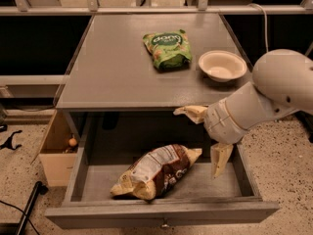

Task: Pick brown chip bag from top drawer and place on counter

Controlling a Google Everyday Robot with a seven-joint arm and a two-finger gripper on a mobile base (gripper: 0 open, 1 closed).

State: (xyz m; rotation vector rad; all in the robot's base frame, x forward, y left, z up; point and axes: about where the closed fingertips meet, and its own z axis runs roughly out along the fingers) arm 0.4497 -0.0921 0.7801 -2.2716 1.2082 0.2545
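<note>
Brown chip bag (156, 173) lies in top drawer (161, 213), just left of spread fingers (220, 159)

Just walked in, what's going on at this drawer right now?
The gripper hangs open over the right part of the pulled-out top drawer, beside the brown chip bag but not touching it. The bag lies on the drawer floor, not yet picked. On the counter sit a green bag and a bowl.

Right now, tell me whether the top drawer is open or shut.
Open: the top drawer is pulled out below the counter, the brown chip bag lying inside. The end effector, open, hangs over its right side.
</note>
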